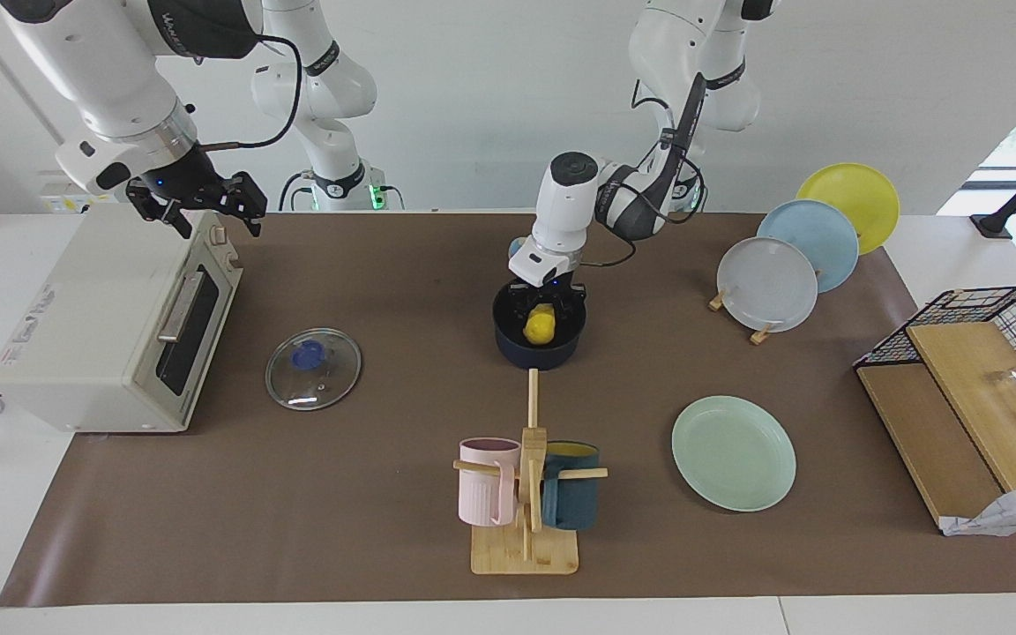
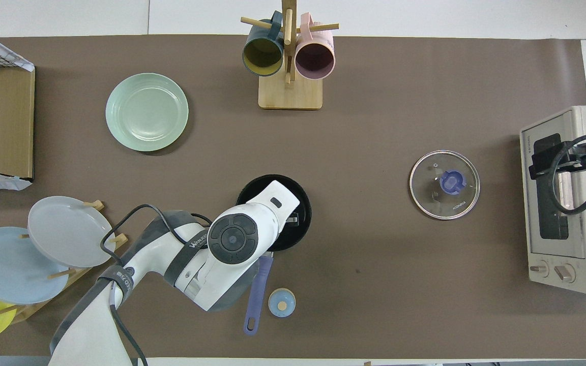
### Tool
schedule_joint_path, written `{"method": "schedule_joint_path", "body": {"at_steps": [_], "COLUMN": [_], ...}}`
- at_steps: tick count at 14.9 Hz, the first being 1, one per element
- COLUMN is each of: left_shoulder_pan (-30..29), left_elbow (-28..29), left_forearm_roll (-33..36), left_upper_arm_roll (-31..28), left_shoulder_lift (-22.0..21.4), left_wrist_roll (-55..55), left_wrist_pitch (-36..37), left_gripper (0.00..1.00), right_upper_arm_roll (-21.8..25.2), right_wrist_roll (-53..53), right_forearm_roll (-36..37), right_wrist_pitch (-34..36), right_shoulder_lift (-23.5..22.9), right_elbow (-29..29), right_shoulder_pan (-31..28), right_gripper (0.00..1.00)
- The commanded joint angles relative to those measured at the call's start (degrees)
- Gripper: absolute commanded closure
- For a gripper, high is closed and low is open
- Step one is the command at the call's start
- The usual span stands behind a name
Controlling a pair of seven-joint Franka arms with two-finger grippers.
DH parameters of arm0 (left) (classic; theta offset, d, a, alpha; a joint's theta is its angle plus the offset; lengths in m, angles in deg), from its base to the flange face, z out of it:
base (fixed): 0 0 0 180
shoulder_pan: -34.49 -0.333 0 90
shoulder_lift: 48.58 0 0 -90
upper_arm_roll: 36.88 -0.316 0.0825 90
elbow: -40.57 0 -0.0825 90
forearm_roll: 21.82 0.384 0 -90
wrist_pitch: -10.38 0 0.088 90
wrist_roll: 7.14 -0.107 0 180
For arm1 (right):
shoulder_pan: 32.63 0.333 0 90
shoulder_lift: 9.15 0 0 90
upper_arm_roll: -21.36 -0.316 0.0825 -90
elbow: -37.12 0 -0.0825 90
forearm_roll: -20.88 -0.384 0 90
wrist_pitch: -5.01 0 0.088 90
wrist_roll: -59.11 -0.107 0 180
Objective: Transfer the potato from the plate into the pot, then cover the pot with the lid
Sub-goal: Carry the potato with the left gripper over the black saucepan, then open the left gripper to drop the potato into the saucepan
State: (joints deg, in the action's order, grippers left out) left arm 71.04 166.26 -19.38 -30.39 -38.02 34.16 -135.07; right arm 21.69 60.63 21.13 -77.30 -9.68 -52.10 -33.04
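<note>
The yellow potato sits low inside the dark navy pot, at the middle of the table. My left gripper reaches down into the pot and is shut on the potato. In the overhead view the left arm covers the potato, and only the pot's rim and its blue handle show. The mint-green plate lies bare, farther from the robots. The glass lid with its blue knob lies flat beside the toaster oven. My right gripper hangs open over the oven.
A cream toaster oven stands at the right arm's end. A wooden mug rack holds a pink mug and a teal mug. Grey, blue and yellow plates stand in a rack; a wire basket sits beside wooden boards. A small blue-and-tan knob lies by the pot's handle.
</note>
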Motion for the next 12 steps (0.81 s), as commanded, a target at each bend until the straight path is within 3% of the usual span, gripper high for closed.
{"method": "schedule_joint_path", "body": {"at_steps": [1,5,8,12], "left_shoulder_pan": [1.1,-0.8,-5.7,-15.2], "left_elbow": [0.5,-4.6,-13.4,-26.7], "left_forearm_roll": [2.1,2.2,0.5,-6.8], "left_upper_arm_roll": [-1.1,-1.3,-1.0,-1.3], "left_shoulder_lift": [0.2,-2.6,-6.1,-9.9], "left_wrist_roll": [1.0,-2.9,-8.8,-20.0], "left_wrist_pitch": [-0.6,10.0,24.3,40.7], "left_gripper": [0.0,0.0,0.0,0.0], "right_upper_arm_roll": [-0.4,-0.4,-0.4,-0.4], "right_wrist_roll": [-0.6,-0.6,-0.6,-0.6], "right_forearm_roll": [-0.9,-0.9,-0.9,-0.9], "right_wrist_pitch": [-0.8,-0.8,-0.8,-0.8], "right_shoulder_lift": [1.4,1.4,1.4,1.4], "right_elbow": [-1.8,-1.8,-1.8,-1.8], "right_shoulder_pan": [-0.7,-0.7,-0.7,-0.7], "right_gripper": [0.0,0.0,0.0,0.0]}}
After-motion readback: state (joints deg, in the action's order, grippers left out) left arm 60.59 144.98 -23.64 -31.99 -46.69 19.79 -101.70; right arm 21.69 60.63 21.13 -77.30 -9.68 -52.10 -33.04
